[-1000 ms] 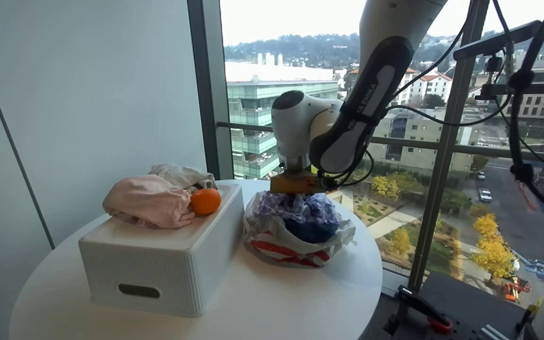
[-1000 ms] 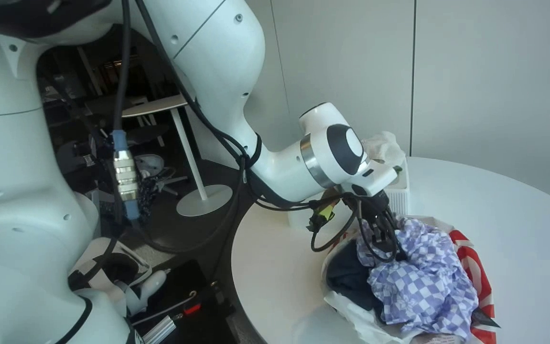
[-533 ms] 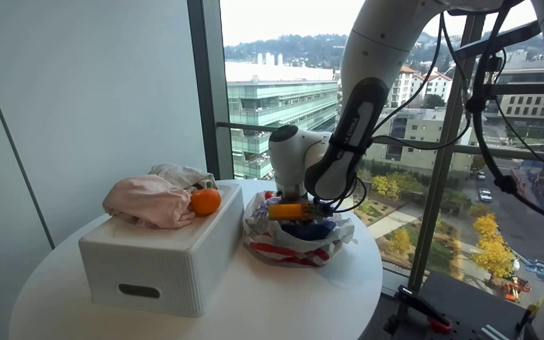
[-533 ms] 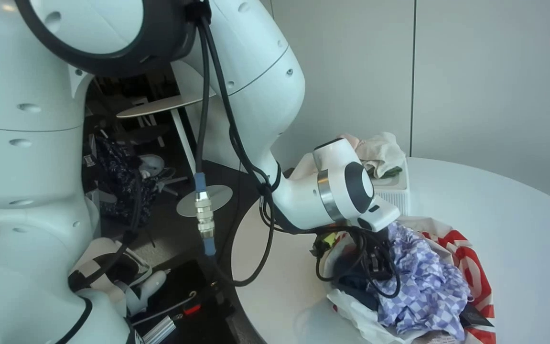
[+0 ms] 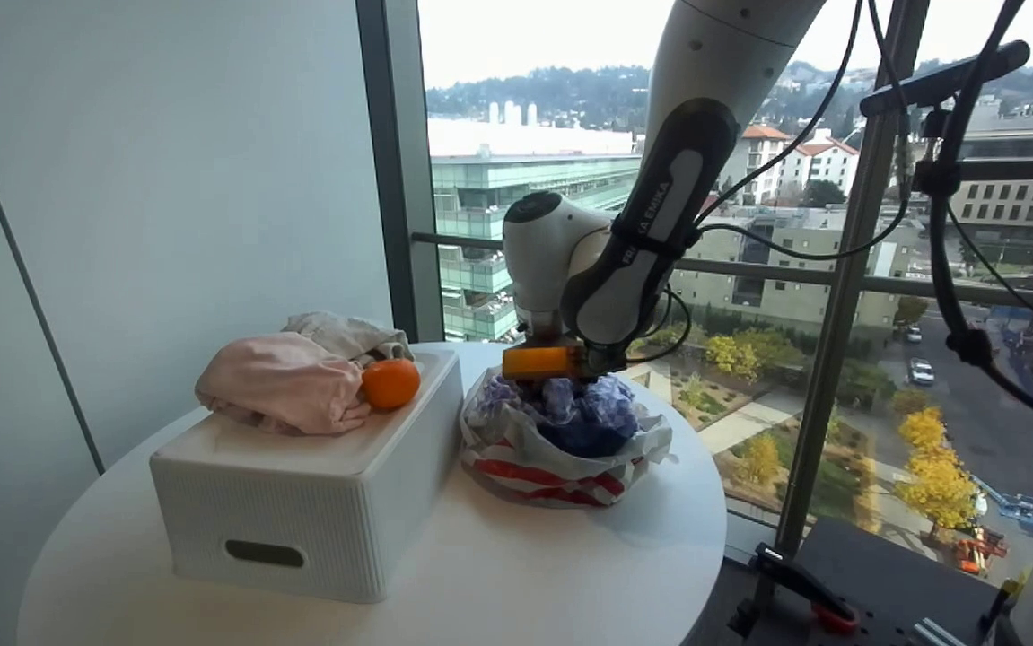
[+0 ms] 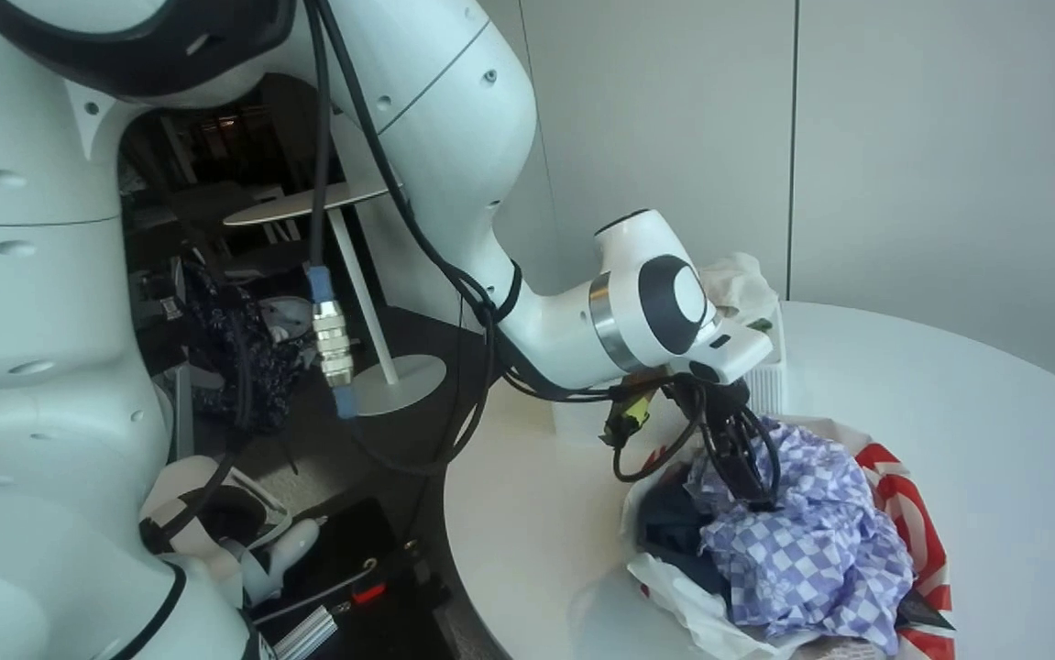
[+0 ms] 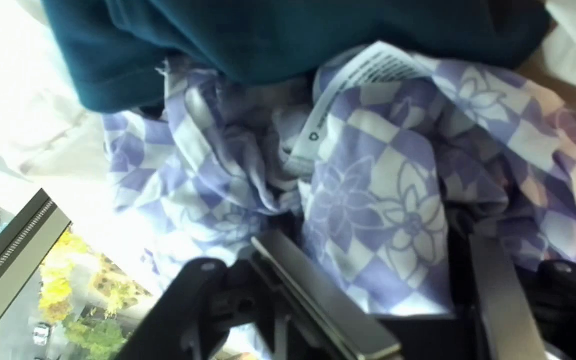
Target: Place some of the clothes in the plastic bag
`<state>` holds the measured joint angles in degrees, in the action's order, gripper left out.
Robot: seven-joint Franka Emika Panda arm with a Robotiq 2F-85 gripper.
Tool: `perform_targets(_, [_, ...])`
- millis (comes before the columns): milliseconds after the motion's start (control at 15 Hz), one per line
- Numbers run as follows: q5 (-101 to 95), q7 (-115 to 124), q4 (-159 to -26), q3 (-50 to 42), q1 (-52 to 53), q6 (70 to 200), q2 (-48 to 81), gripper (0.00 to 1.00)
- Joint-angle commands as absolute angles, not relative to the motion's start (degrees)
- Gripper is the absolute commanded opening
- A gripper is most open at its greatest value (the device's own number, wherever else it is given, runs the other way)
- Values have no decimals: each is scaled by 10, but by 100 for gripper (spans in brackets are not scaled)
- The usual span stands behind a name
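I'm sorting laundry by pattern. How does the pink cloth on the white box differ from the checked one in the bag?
The pink cloth looks plain, while the checked cloth is purple and white, flower-printed. The pink cloth lies on the white box; the checked cloth sits heaped in the plastic bag. Both are crumpled.

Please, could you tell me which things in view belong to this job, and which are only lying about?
For the job:
gripper
bag
checked cloth, in the bag
dark cloth, in the bag
perhaps also pink cloth and pale cloth

Only lying about:
round orange item
box under it
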<state>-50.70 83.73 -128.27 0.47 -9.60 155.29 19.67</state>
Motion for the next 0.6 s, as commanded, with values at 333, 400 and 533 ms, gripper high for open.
perform_targets(333, [-440, 789, -1300, -26, -14, 1460, 40, 100])
perform_targets(400, [-433, 787, -1298, -23, -11, 1457, 31, 100])
perform_targets(533, [-401, 773, -1294, -14, -3, 1448, 16, 100])
